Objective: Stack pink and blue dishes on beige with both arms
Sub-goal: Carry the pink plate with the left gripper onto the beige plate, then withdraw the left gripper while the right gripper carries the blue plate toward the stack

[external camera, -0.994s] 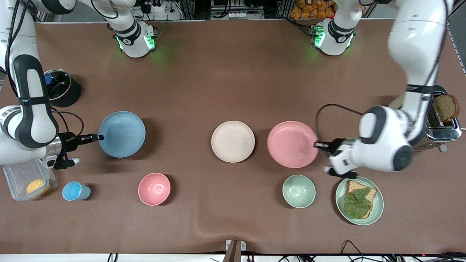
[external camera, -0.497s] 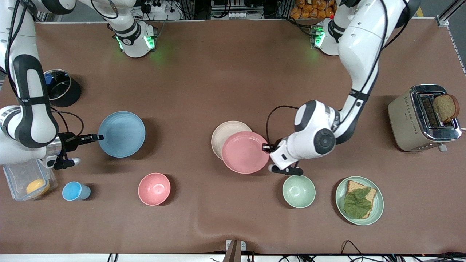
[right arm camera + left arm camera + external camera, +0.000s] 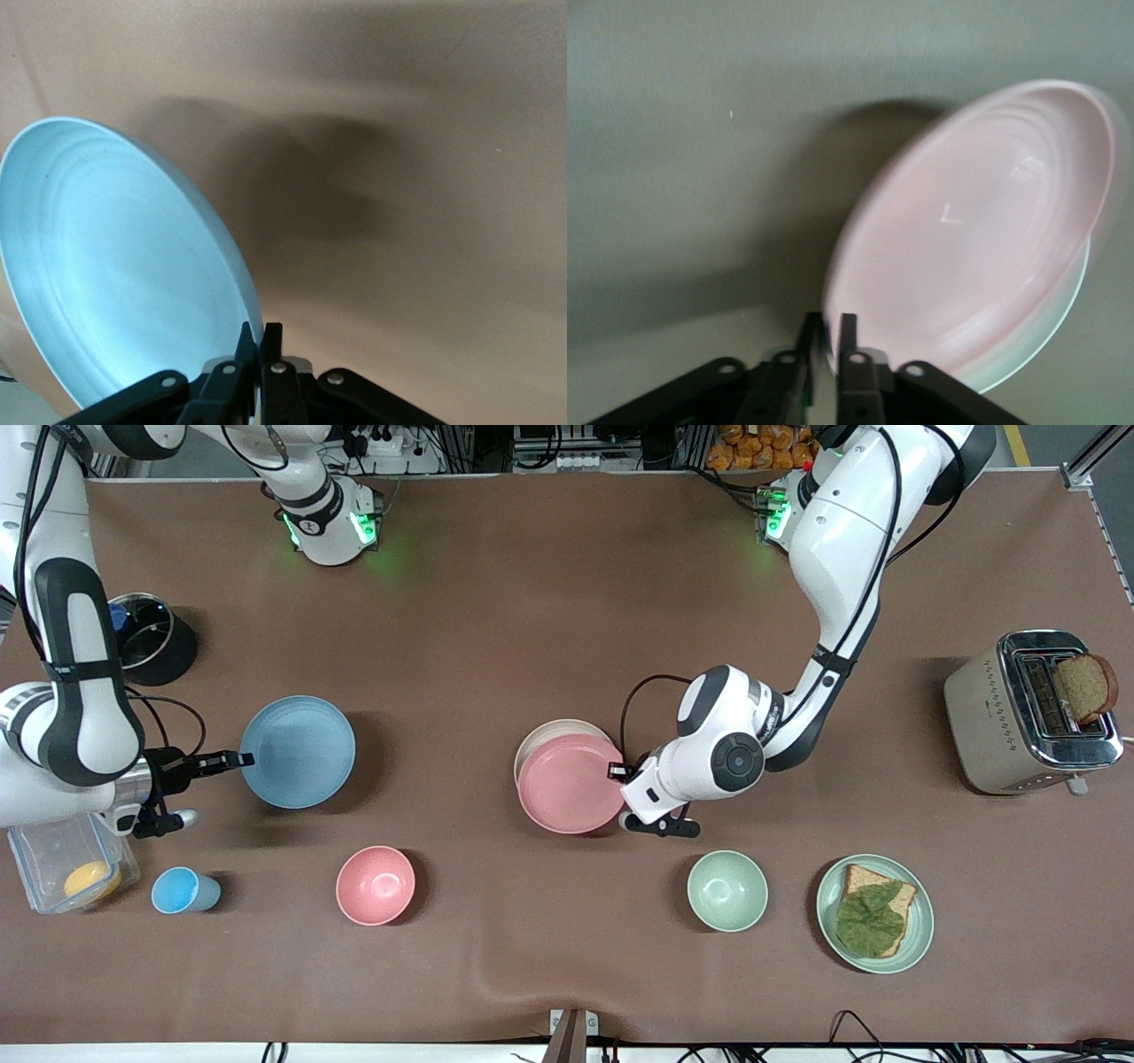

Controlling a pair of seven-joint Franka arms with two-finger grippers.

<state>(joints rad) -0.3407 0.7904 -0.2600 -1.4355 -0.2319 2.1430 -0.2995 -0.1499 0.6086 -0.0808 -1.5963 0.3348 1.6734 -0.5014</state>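
Observation:
The pale pink plate [image 3: 571, 783] lies over the beige plate [image 3: 551, 732] and covers most of it; only a crescent of beige rim shows on the side toward the robots' bases. My left gripper [image 3: 617, 772] is opening at the pink plate's rim at the edge toward the left arm's end. In the left wrist view the pink plate [image 3: 983, 239] is tilted, with my left gripper [image 3: 828, 332] opening at its rim and a pale edge of the beige plate [image 3: 1036, 359] under it. My right gripper [image 3: 239, 759] is shut on the rim of the light blue plate [image 3: 298, 751]. The right wrist view shows that gripper [image 3: 259, 341] on the blue plate [image 3: 115, 274].
Nearer the front camera stand a small blue cup [image 3: 184, 891], a deep pink bowl [image 3: 376, 885], a green bowl [image 3: 727, 890] and a green plate with bread and lettuce [image 3: 875, 913]. A toaster [image 3: 1032, 713] is at the left arm's end; a clear box [image 3: 71, 862] and black pot [image 3: 146, 638] at the right arm's.
My left arm has carried the pink plate from beside the beige plate to over it, sweeping toward the right arm's end. The right gripper and blue plate have barely moved.

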